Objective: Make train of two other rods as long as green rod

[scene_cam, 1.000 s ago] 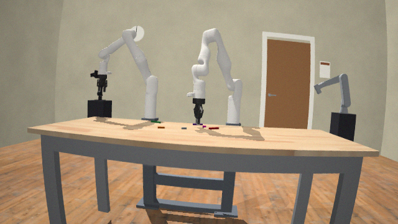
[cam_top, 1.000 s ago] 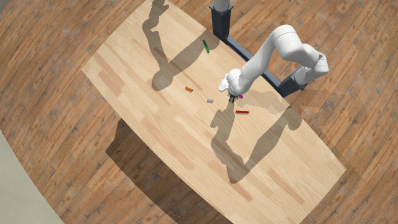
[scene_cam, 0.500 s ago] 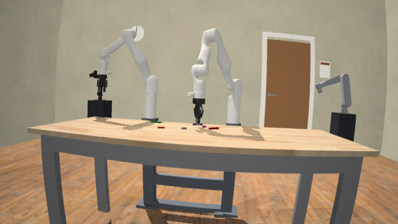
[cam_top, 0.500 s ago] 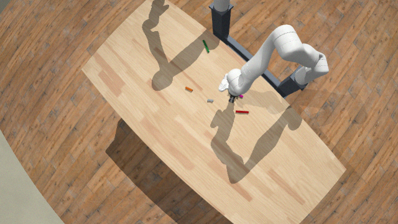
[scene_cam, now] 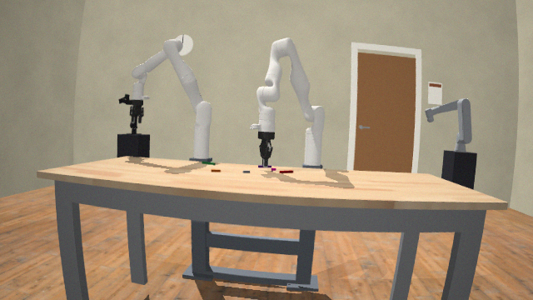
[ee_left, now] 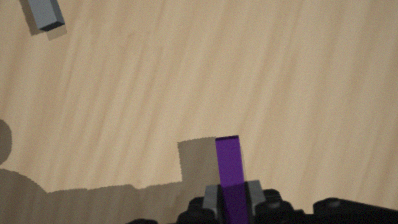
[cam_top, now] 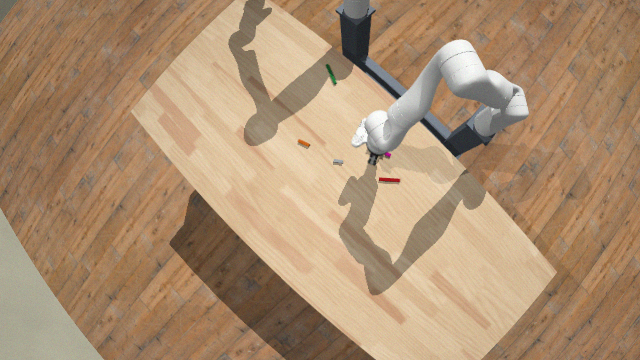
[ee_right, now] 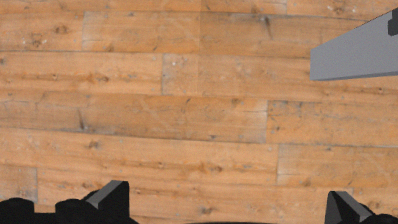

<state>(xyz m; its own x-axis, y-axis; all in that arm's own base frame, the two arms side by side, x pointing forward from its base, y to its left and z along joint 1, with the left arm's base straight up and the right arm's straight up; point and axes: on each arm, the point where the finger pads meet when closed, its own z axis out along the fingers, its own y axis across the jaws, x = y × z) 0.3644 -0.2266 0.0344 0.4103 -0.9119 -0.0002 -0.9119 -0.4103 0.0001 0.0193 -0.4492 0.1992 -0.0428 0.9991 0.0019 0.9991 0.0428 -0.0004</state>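
The left gripper (cam_top: 373, 159) (scene_cam: 265, 163) (ee_left: 235, 204) grasps the purple rod (scene_cam: 269, 167) (ee_left: 230, 162) just above the table (cam_top: 280, 225) (scene_cam: 271, 196) (ee_left: 125, 100), near the magenta rod (cam_top: 387, 155) (scene_cam: 273, 169). The right gripper (scene_cam: 134, 125) (ee_right: 227, 200) is released, its fingers wide apart, in the air away from the rods. On the table lie the red rod (cam_top: 389, 180) (scene_cam: 286, 172) near the magenta one, the grey rod (cam_top: 338, 162) (scene_cam: 246, 172) (ee_left: 46, 14) between the orange rod (cam_top: 304, 143) (scene_cam: 216, 171) and the left gripper, and the green rod (cam_top: 331, 74) (scene_cam: 208, 163) well apart from them.

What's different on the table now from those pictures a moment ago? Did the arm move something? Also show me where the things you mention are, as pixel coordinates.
Nothing has visibly changed. The left tool (cam_top: 372, 161) (scene_cam: 266, 163) (ee_left: 235, 204) is in the same spot, low over the table, shut on the purple rod (scene_cam: 261, 167) (ee_left: 230, 160). The green (cam_top: 331, 74), orange (cam_top: 304, 143), grey (cam_top: 338, 162), magenta (cam_top: 388, 155) and red (cam_top: 389, 180) rods lie where they did.
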